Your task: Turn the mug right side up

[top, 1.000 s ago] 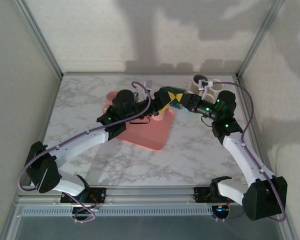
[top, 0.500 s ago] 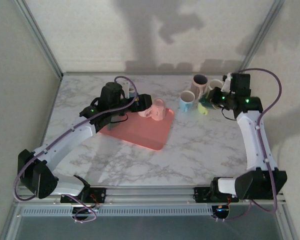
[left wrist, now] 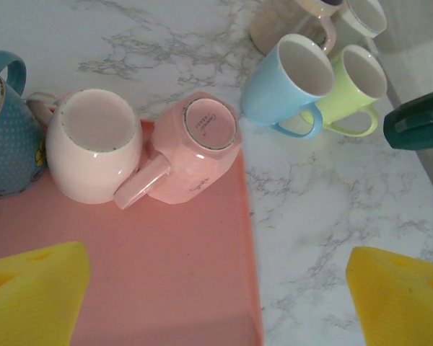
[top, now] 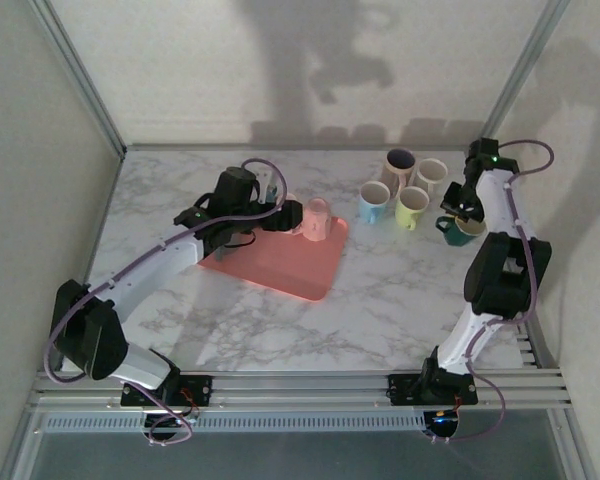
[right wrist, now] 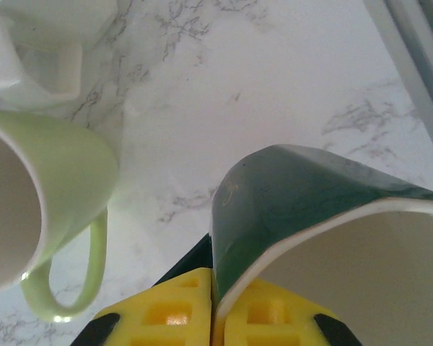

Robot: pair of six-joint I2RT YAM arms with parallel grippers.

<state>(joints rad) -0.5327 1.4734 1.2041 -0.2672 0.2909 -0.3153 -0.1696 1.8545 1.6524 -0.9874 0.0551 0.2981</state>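
A dark green mug [top: 464, 229] is mouth up at the table's right side, right of the lime mug. My right gripper [top: 457, 207] is shut on its rim, one finger inside and one outside [right wrist: 213, 310]; the green wall [right wrist: 310, 194] shows close up. I cannot tell whether the mug touches the table. My left gripper [top: 278, 207] hangs open over the pink tray [top: 280, 262], its yellow fingertips [left wrist: 32, 295] wide apart with nothing between them. Ahead of it a pink mug [left wrist: 195, 148] and a pale mug [left wrist: 94, 144] stand bottom up on the tray.
A blue dotted mug [left wrist: 7, 130] stands at the tray's left. Upright on the marble stand a light blue mug [top: 374, 202], a lime mug [top: 412, 207], a cream mug [top: 400, 163] and a white mug [top: 431, 174]. The cage's metal frame [top: 500, 110] runs close to the right arm.
The right arm has swung from the tray area to the far right, carrying the green mug. The left gripper has drawn back over the tray and opened.
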